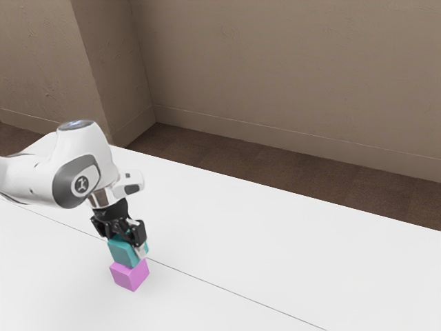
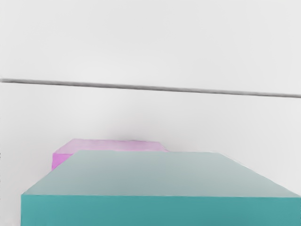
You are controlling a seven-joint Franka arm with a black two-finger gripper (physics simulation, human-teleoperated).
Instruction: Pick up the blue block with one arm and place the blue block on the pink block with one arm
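A teal-blue block (image 1: 126, 251) rests on top of the pink block (image 1: 129, 274) on the white table, near the exterior view's lower left. My black gripper (image 1: 128, 241) reaches down from the upper left, its fingers on two sides of the blue block, shut on it. In the wrist view the blue block (image 2: 160, 188) looms large just under my hand, and the pink block (image 2: 113, 147) peeks out behind and beneath it, offset a little to one side.
A thin dark seam (image 1: 227, 288) runs across the white table (image 1: 289, 241) just behind the blocks. The table's far edge meets a brown floor and beige walls.
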